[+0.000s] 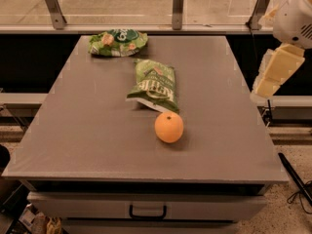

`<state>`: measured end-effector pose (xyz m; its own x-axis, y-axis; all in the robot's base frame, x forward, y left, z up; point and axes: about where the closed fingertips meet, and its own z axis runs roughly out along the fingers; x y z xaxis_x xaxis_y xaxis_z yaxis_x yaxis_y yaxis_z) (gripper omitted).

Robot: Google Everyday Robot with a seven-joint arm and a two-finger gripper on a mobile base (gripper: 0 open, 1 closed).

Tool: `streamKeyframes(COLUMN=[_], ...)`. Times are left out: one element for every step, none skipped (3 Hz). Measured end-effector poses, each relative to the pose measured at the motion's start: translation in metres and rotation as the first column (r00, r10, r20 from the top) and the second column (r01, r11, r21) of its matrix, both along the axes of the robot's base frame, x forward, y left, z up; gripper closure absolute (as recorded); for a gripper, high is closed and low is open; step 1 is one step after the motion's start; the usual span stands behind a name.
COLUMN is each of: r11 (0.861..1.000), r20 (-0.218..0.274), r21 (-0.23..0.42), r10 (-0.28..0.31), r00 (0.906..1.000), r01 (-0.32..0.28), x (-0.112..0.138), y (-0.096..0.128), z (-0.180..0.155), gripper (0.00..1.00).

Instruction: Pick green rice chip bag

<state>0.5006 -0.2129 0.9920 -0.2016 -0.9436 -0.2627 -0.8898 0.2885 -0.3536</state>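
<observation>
The green rice chip bag [118, 42] is small, wide and light green, with a dark green oval logo. It lies flat at the far left of the grey table [87, 145]. My gripper [271, 77] hangs at the right edge of the view, off the table's right side and above floor level. It is far from the bag and touches nothing.
A longer, darker green bag [155, 85] with white lettering lies in the middle of the table. An orange [169, 127] sits just in front of it. A glass barrier with metal posts [178, 6] runs behind the table. A drawer handle [147, 212] shows below the front edge.
</observation>
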Motion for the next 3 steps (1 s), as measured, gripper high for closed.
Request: streamKeyframes(r11=[0.999,0.994,0.985], r20=[0.085,0.143,0.161], r21=[0.032,0.041,0.043], r10=[0.027,0.090,0.158], r00=[0.9960,0.9855,0.9744], r01=[-0.029,-0.097,-0.167], x=[0.037,0.071,0.101], y=[0.012,0.041,0.079], z=[0.008,0.015,0.008], gripper=[0.00,0.00,0.00])
